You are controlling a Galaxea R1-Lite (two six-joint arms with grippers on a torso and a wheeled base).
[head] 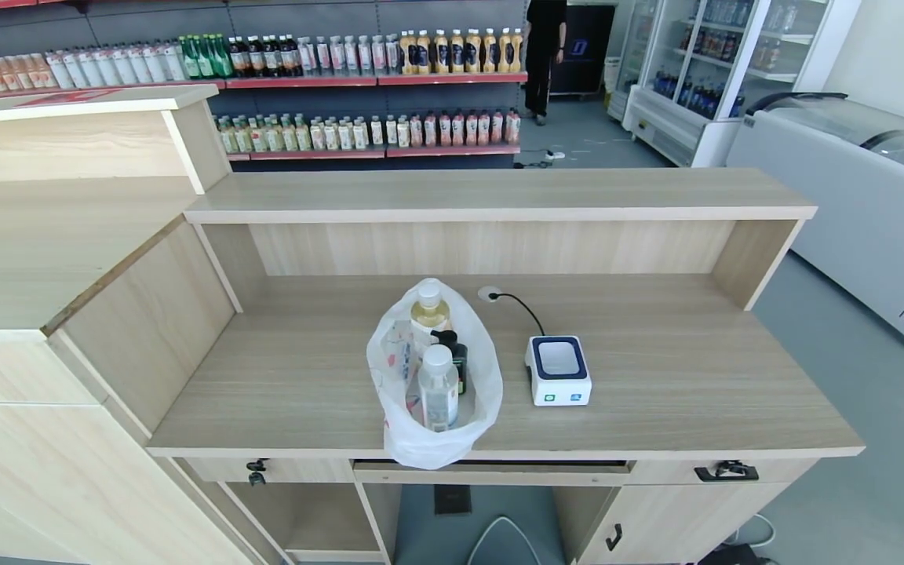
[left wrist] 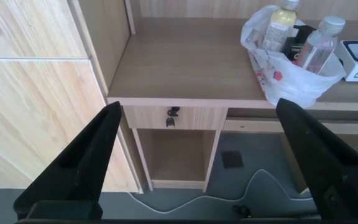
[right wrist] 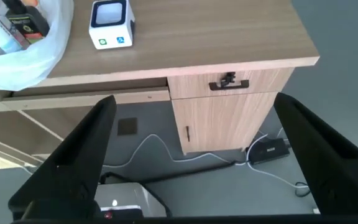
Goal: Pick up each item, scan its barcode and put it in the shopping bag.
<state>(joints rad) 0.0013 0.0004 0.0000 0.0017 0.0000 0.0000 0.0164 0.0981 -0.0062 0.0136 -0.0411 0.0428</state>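
While open, L claw (left wrist: 197, 104), R claw (right wrist: 196, 98) empty; btls (head: 438, 388) in shopping bag (head: 421, 447), labels (head: 430, 316) illegible.

You have no text here that can be read. The scanner (head: 558, 370) has a green and a blue square mark on its near face. The shopping bag (head: 391, 369) has red print on its left side, and the chest freezer (head: 836, 204) on the right carries a blue sticker, all too small to make out.

Left gripper (left wrist: 197, 163), fingers (left wrist: 73, 168) spread wide and empty, right gripper (right wrist: 194, 160), fingers (right wrist: 73, 163) spread wide, empty
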